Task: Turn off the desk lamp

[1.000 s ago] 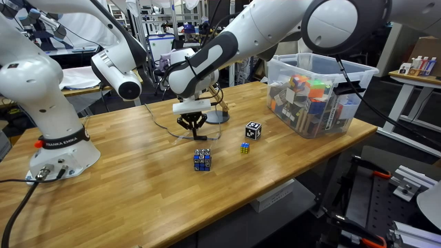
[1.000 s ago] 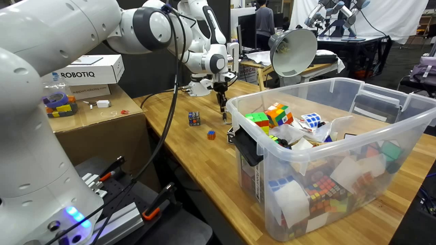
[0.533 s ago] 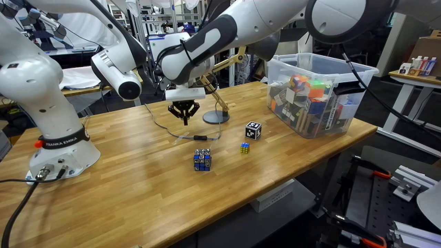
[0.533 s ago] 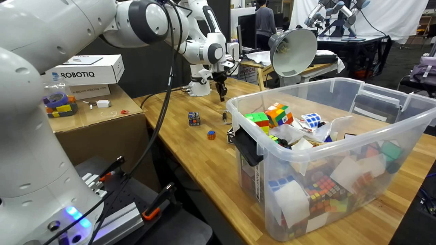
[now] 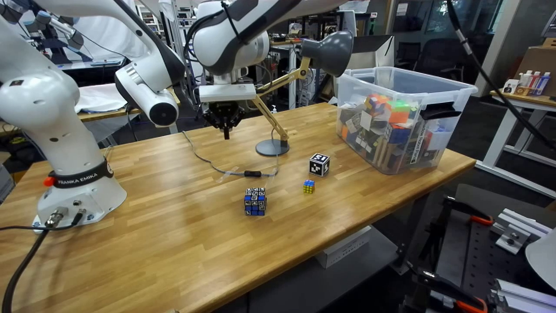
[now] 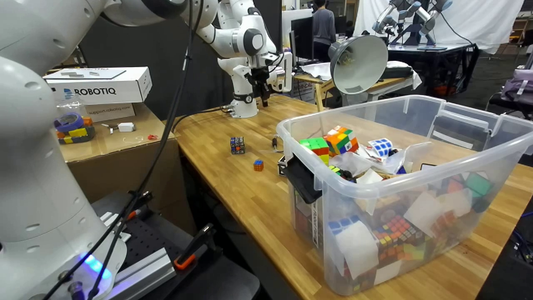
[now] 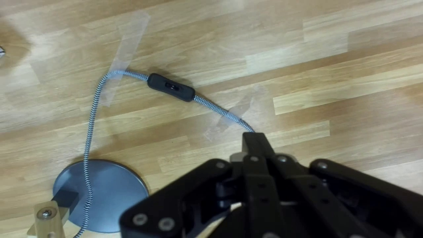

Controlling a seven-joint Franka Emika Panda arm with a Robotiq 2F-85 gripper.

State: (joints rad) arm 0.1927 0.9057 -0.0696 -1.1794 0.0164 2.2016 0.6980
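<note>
Jaws together, desk lamp [image 5: 283, 81] nearby

My gripper [image 5: 226, 134] hangs over the table [image 5: 173, 226], fingertips [image 7: 249, 142] meeting. In wrist view they block the cord [image 7: 88, 132], so its run past that pt. is hidden. Inline switch [image 7: 171, 87] shows OK, but rocker position's too small to read; tape strips [image 7: 127, 53] lie across the cord either side of it. Lamp's base [image 7: 109, 195] sits on the table, bottom L of wrist view, w/ its wooden arm [image 7: 49, 218] cut off by the frame; far L, a sliver [image 7: 1, 52] of smth, can't tell what.

In an exterior view the clear bin [image 6: 366, 189] hides the base; shade [image 6: 359, 64] shows above the rim, its inside easy to make out. In an exterior view my white mount [image 5: 228, 92] covers the wooden arm's elbow.

Also about: larger puzzle cube [image 5: 254, 201], small puzzle cube [image 5: 309, 186], b/w marker cube [image 5: 319, 164], the last partly hidden by the bin + its dark clip [image 6: 303, 177] in an exterior view. 2nd white arm [image 5: 43, 108] stands on the same table.
</note>
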